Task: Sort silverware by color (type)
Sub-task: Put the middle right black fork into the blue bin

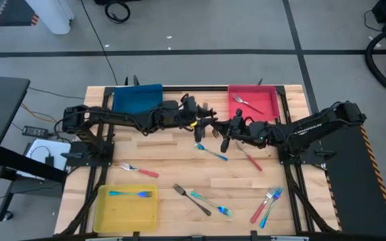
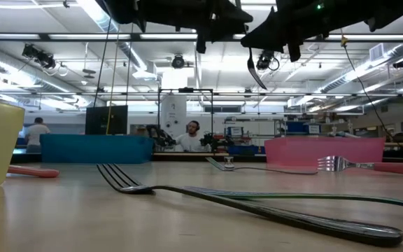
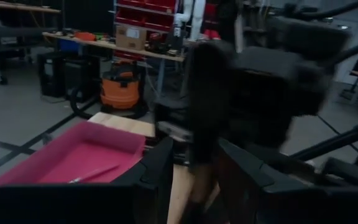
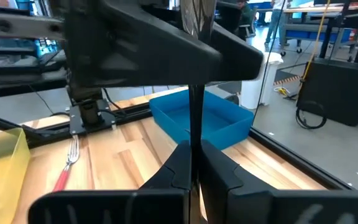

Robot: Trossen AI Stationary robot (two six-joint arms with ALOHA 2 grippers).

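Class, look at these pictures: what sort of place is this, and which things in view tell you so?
Most likely a robotics lab or workshop. Long strip lights hang over rows of benches, a shelf of red parts bins stands behind an orange shop vacuum, and a person sits at a far bench.

Blue tray (image 1: 137, 98); pink tray (image 1: 268, 102); yellow tray (image 1: 126, 215).

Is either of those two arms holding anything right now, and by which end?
Yes. The right gripper has its jaws shut on a slim dark metal utensil, pinching its lower end; which end cannot be told. The left gripper is open nearby, holding nothing.
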